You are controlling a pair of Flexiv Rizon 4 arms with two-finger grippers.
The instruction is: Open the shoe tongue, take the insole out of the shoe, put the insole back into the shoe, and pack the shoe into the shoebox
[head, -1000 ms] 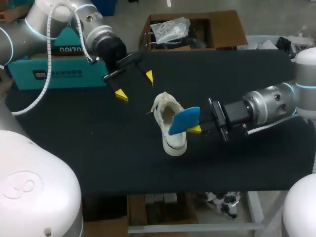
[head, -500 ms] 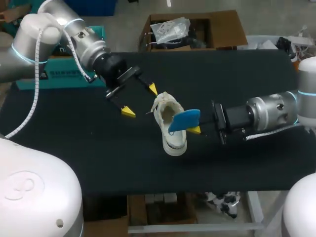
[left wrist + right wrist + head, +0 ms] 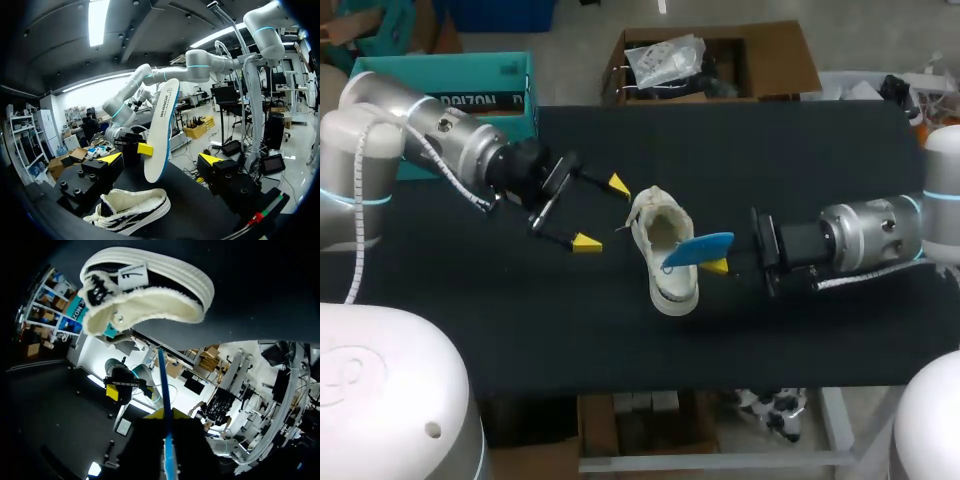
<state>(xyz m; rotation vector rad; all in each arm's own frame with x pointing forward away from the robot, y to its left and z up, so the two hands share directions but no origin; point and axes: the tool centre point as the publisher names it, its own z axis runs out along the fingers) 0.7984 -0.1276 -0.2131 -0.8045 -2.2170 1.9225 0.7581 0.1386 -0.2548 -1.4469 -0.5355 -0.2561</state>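
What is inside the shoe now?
Only pale lining shows inside the shoe. The insole is out, held above it by the right claw, covering part of the opening; the toe area is hidden.

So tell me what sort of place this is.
Probably a robotics lab bench: a black-covered table, the right gripper shut on a blue insole above a white shoe, the left gripper open nearby, and a teal shoebox at the far edge.

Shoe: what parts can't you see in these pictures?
- Shoe, head view: the insole held above covers part of its inside.
- Right gripper, head view: the insole hides one fingertip.
- Shoebox, head view: the left arm covers its lower part.
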